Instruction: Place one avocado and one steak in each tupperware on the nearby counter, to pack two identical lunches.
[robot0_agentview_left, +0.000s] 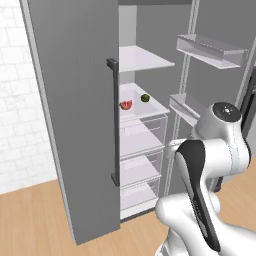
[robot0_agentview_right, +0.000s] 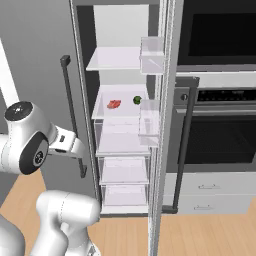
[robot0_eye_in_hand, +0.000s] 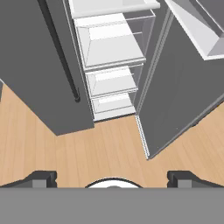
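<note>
Tool (robot0_eye_in_hand: 112, 178): released, fingertips (robot0_eye_in_hand: 42, 178) spread to full width, grasping nothing, touching nothing; hangs over wood floor (robot0_eye_in_hand: 100, 148) before the open fridge (robot0_agentview_left: 75, 100). Steak (robot0_agentview_left: 126, 105): flat on middle fridge shelf (robot0_agentview_left: 155, 107), left side. Avocado (robot0_agentview_left: 145, 98): same shelf, near steak, right of it, apart. Clear drawers (robot0_eye_in_hand: 111, 81) below.

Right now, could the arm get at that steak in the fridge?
Probably yes, with a reach: the fridge door stands open, and the steak lies near the shelf's front beside the avocado, nothing before it. The open fingers point at the floor.
</note>
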